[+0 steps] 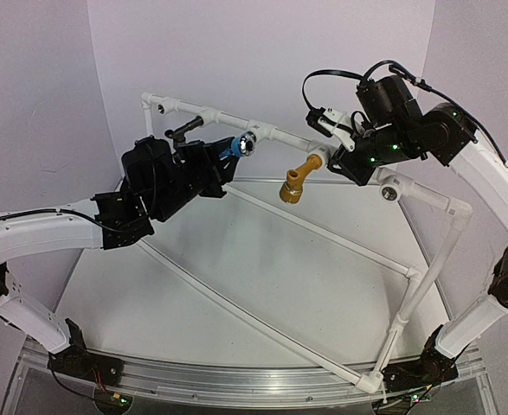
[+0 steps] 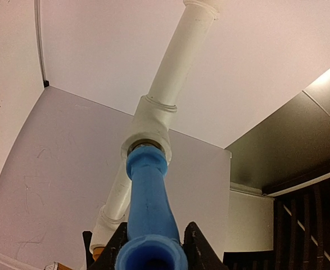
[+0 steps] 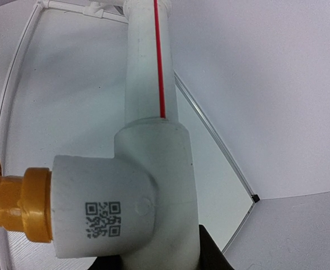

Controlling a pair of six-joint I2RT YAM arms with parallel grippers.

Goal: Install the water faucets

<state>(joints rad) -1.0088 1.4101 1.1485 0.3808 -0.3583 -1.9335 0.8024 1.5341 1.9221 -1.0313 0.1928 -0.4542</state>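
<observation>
The blue water faucet (image 1: 236, 147) (image 2: 148, 208) sits with its end in a white tee (image 2: 149, 126) of the pipe frame's top rail. My left gripper (image 1: 226, 162) (image 2: 153, 256) is shut on its near end, a black finger (image 2: 115, 247) pressed on each side. The black faucet (image 1: 182, 131) sticks out of the rail further left. The mustard-yellow faucet (image 1: 295, 181) (image 3: 16, 208) is seated in a white fitting (image 3: 148, 191) with a QR code. My right gripper (image 1: 338, 161) (image 3: 159, 261) is shut on that fitting from the right.
The white pipe frame (image 1: 323, 229) runs diagonally across the table and up a post at the right (image 1: 427, 277). An open socket (image 1: 392, 188) faces forward by the right arm, another (image 1: 161, 108) at the rail's left end. Pale walls enclose the back and sides.
</observation>
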